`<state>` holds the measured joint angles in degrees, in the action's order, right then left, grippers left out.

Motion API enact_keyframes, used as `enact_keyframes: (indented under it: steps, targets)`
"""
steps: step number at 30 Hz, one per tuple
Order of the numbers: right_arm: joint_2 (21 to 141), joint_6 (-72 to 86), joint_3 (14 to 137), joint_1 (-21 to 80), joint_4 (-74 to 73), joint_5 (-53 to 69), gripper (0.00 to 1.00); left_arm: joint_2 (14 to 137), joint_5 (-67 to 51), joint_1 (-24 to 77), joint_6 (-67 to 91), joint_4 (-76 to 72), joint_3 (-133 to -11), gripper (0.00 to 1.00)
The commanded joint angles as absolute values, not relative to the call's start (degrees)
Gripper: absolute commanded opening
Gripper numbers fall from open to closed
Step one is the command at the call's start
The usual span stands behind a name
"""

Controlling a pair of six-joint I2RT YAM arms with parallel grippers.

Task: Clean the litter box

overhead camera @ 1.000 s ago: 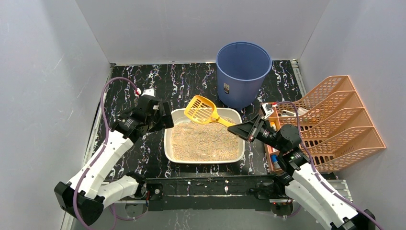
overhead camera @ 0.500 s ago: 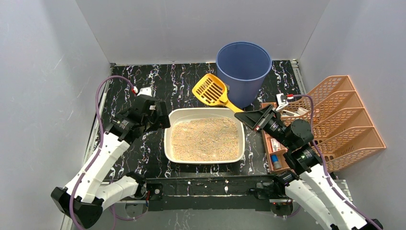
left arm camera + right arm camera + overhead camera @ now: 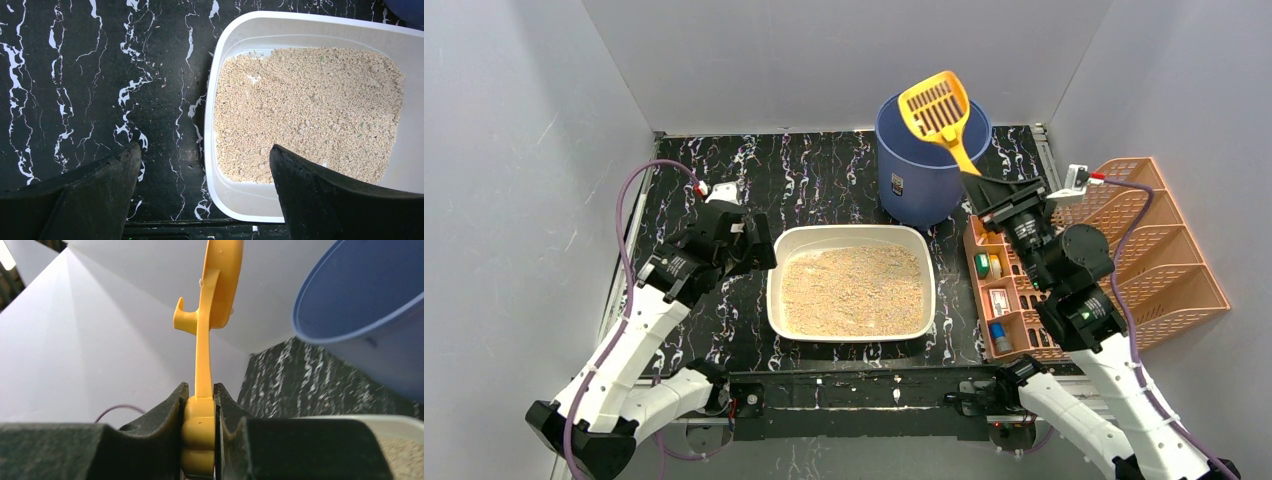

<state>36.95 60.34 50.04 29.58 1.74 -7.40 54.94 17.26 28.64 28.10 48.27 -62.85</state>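
Seen from above, two white robot arms rise from the near edge of a black table (image 3: 824, 180) veined with white. Just beyond their bases, at the centre of the table, sits the litter box (image 3: 852, 336), a shallow white tray with rounded corners. Tan sandy litter (image 3: 852, 290) covers its floor, with a few small clumps.

The left gripper (image 3: 762, 250) hovers at the box's left end. Its dark fingers (image 3: 100, 195) are spread wide and hold nothing. In the wrist view one finger is over the table and the other over the litter.

To the right of the box lies an orange-pink compartment tray (image 3: 972, 262) with small items in it. To the right of that tray stands a lattice organiser rack (image 3: 1144, 260) of the same colour.

Farther back, the right gripper (image 3: 977, 182) is raised, its fingers pressed tight on the handle of a yellow litter scoop (image 3: 934, 105). The scoop points up and away. Its slotted head shows against the far rim of a tall round blue bucket (image 3: 914, 180), which stands on the table behind the litter box's right corner. Plain grey walls close in the scene.
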Motion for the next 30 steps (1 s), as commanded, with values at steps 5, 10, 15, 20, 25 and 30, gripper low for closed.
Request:
enact_keyframes:
  steps: [5, 10, 15, 20, 25, 30]
  targets:
    - [46.2, 35.3, 60.5, 29.3, 0.1, -21.5, 0.01, 52.1, 19.4, 28.7, 26.5, 50.7, -63.3, 0.98]
    - [52.0, 13.3, 64.6, 29.3, -1.1, -22.3, 0.01, 50.9, 20.0, 28.7, 26.1, 51.1, -62.7, 0.98]
    - [55.6, -16.5, 64.9, 29.3, 0.6, -17.9, 0.01, 50.4, 20.0, 28.7, 25.7, 51.1, -62.1, 0.98]
    - [57.7, -39.9, 66.4, 29.3, -5.3, -15.1, 0.01, 50.7, 20.0, 28.7, 25.4, 50.8, -61.9, 0.98]
    - [58.1, -56.2, 67.2, 29.3, -8.0, -14.6, 0.01, 50.8, 19.9, 28.7, 25.2, 50.4, -61.5, 0.98]
    - [59.2, -61.1, 70.1, 29.3, -11.0, -15.5, 0.01, 50.8, 20.0, 28.7, 25.1, 50.4, -61.4, 0.98]
